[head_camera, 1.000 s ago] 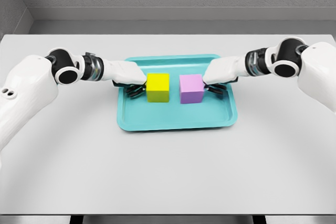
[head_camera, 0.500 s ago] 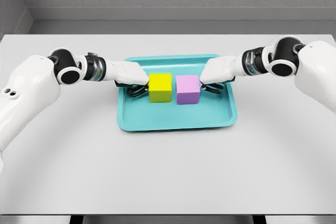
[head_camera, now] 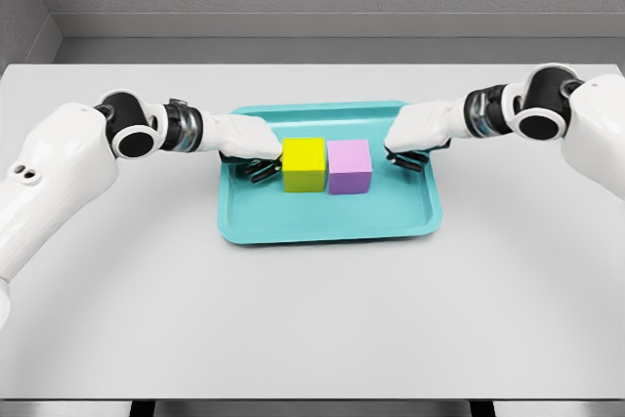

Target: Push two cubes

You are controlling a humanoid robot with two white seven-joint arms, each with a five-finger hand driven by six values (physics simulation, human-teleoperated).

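A yellow cube (head_camera: 304, 163) and a purple cube (head_camera: 349, 165) stand side by side in the middle of a teal tray (head_camera: 327, 225), their facing sides touching. My left hand (head_camera: 256, 151) reaches in over the tray's left part and rests against the yellow cube's left face, fingers curled under the palm. My right hand (head_camera: 410, 144) hovers over the tray's right part, a small gap away from the purple cube, its fingers also curled and holding nothing.
The tray lies centred on a white table (head_camera: 312, 319) with a grey wall behind. Both white arms stretch inward from the table's sides, just above its surface.
The left hand pushed the yellow cube right and the right hand pushed the purple cube left until they met. The right hand has since drawn back to the right.
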